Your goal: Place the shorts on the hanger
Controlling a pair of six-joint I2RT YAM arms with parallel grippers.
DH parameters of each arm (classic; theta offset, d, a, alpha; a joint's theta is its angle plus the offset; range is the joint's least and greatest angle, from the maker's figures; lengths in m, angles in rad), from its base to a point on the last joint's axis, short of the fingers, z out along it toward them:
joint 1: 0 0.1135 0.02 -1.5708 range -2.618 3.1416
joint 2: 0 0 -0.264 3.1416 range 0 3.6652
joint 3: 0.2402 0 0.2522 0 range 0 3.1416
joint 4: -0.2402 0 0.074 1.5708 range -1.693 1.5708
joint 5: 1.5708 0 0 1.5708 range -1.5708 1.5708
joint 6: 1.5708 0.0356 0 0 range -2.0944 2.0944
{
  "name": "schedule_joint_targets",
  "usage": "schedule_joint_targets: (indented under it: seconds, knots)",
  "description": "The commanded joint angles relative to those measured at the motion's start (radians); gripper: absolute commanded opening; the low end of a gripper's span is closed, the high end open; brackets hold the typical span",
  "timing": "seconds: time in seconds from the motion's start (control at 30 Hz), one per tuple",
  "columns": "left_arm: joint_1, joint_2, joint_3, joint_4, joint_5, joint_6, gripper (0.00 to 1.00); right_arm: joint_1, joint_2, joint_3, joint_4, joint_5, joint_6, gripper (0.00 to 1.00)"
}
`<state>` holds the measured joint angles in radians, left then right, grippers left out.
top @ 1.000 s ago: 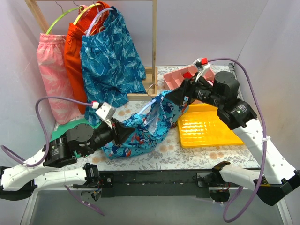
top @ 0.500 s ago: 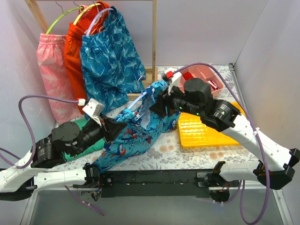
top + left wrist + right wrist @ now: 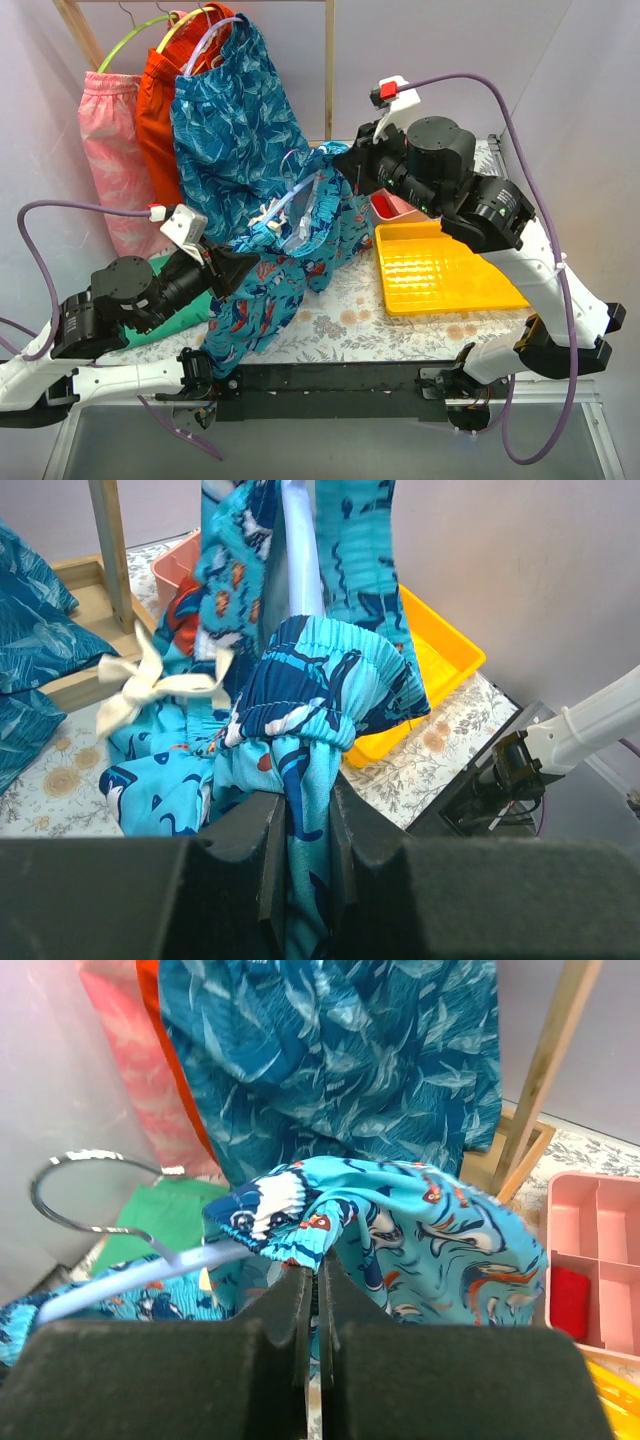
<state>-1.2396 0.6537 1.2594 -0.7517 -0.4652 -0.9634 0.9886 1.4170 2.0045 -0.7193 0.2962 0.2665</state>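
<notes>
Shorts (image 3: 300, 250) — centre frame, hanging bunched, hanger (image 3: 150, 1265) poking out. Left gripper (image 3: 305, 820) clamped on waistband; right gripper (image 3: 312, 1280) pinching fabric, upper centre.

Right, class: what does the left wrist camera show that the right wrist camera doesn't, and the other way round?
Only the left wrist view shows the white drawstring bow and a white robot arm. Only the right wrist view shows the hanger with its metal hook, the green cloth and the pink shorts. Both show the shark-print shorts, pinched by the left claw in one view and the right claw in the other, plus the teal leaf-print shorts, the pink tray and the wooden rack.
</notes>
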Motion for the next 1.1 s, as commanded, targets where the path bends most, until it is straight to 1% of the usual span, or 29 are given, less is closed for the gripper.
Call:
schedule_joint_targets:
  seconds: [0.0, 0.07, 0.1, 0.17, 0.2, 0.27, 0.3, 0.4, 0.47, 0.5, 0.6, 0.67, 0.77, 0.8, 0.83, 0.93, 0.97, 1.07]
  knots:
    - [0.000, -0.025, 0.037, 0.028, -0.006, 0.028, 0.00, 0.001, 0.020, 0.014, 0.000, 0.089, 0.057, 0.01]
    - [0.000, -0.029, 0.038, 0.022, -0.004, 0.032, 0.00, -0.004, 0.019, -0.013, 0.007, 0.101, 0.079, 0.03]
    - [0.000, -0.028, 0.041, 0.012, -0.007, 0.031, 0.00, -0.007, 0.020, -0.016, 0.009, 0.101, 0.082, 0.09]
    - [0.000, -0.040, 0.043, 0.015, -0.013, 0.029, 0.00, -0.013, 0.029, 0.000, 0.014, 0.081, 0.076, 0.19]
    - [0.000, -0.046, 0.041, 0.028, -0.013, 0.029, 0.00, -0.013, 0.036, 0.013, 0.005, 0.066, 0.077, 0.32]
    - [0.000, -0.066, 0.044, 0.037, -0.039, 0.025, 0.00, -0.013, 0.052, 0.039, -0.015, 0.054, 0.076, 0.48]
    - [0.000, -0.074, 0.047, 0.041, -0.047, 0.023, 0.00, -0.013, 0.054, 0.036, -0.022, 0.047, 0.079, 0.59]
    - [0.000, -0.100, 0.052, 0.037, -0.093, 0.018, 0.00, -0.013, 0.027, -0.012, -0.002, 0.049, 0.082, 0.68]
    - [0.000, -0.109, 0.058, 0.025, -0.121, 0.008, 0.00, -0.013, -0.013, -0.048, 0.021, 0.057, 0.091, 0.71]
    - [0.000, -0.111, 0.066, 0.023, -0.157, 0.000, 0.00, -0.015, -0.026, -0.081, 0.030, 0.072, 0.094, 0.74]
    - [0.000, -0.114, 0.084, 0.032, -0.214, -0.018, 0.00, -0.027, -0.069, -0.149, 0.055, 0.098, 0.119, 0.75]
    - [0.000, -0.109, 0.095, 0.051, -0.269, -0.008, 0.00, -0.048, -0.095, -0.191, 0.083, 0.089, 0.134, 0.76]
    - [0.000, -0.071, 0.144, 0.069, -0.328, 0.052, 0.00, -0.100, -0.108, -0.263, 0.098, 0.043, 0.158, 0.76]
    - [0.000, -0.053, 0.171, 0.049, -0.343, 0.066, 0.00, -0.117, -0.115, -0.288, 0.106, 0.006, 0.165, 0.76]
    - [0.000, -0.017, 0.222, 0.034, -0.357, 0.083, 0.00, -0.160, -0.122, -0.349, 0.116, -0.015, 0.172, 0.76]
    - [0.000, 0.020, 0.271, 0.020, -0.391, 0.121, 0.00, -0.240, -0.157, -0.450, 0.181, -0.124, 0.198, 0.75]
    - [0.000, 0.026, 0.293, 0.020, -0.395, 0.129, 0.00, -0.251, -0.177, -0.504, 0.207, -0.137, 0.204, 0.75]
    - [0.000, 0.037, 0.320, 0.021, -0.395, 0.155, 0.00, -0.271, -0.191, -0.567, 0.228, -0.163, 0.218, 0.75]
